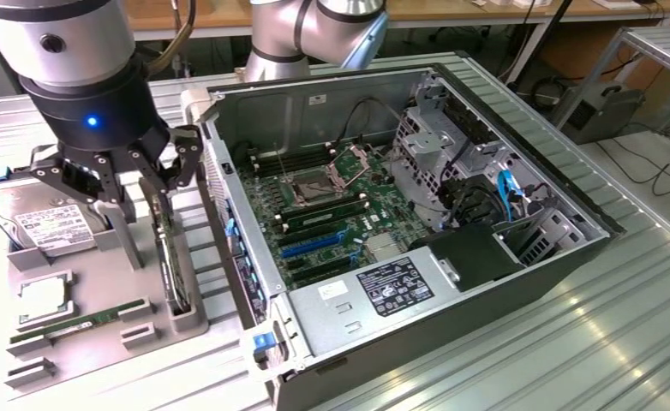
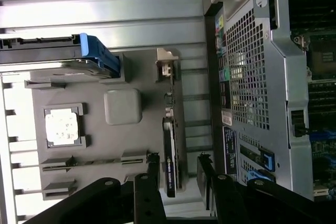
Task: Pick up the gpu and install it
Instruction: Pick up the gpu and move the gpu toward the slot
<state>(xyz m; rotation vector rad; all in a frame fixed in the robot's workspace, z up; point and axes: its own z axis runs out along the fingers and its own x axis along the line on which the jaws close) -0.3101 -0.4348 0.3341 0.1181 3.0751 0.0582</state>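
A robot arm's black two-fingered hand (image 1: 129,184) hangs open above a grey moulded plastic tray (image 1: 101,274) on a ribbed metal table (image 1: 609,334), beside an open dark steel computer case (image 1: 427,214). The thin black rectangular gpu card (image 2: 170,153) stands on edge in a slot at the tray's side nearest the case, directly below the hand. Its long axis runs alongside the case's rear wall, and its pale metal bracket is at the end away from the fingers (image 2: 153,169). In the wrist view the fingers straddle the card's thin faces, with a gap on each side (nothing is gripped). A silver boxy hard drive (image 1: 38,224), a square silver processor chip (image 1: 40,295) and a narrow green memory stick (image 1: 78,324) also sit in the tray.
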